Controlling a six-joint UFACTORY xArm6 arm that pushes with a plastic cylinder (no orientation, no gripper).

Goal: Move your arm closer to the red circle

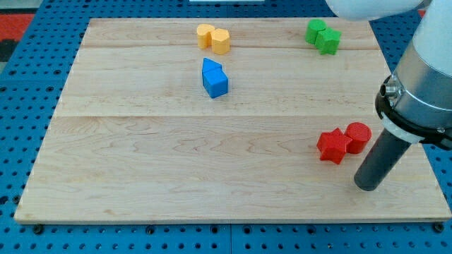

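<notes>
- Red circle point(359, 136): short glossy cylinder, touching the red star point(332, 146).
- My tip point(367, 186) rests just below-right of it.
- Pale wooden desk point(176, 162), perhaps on blue pegboard point(21, 85).
- No pincer fitted.

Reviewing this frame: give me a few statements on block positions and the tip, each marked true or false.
1. My tip is below and right of the red circle. True.
2. The red circle touches the red star. True.
3. The blue blocks sit at the view's bottom. False: upper middle.
4. The green blocks are at the view's top left. False: top right.
5. The yellow blocks lie above the blue ones. True.
</notes>
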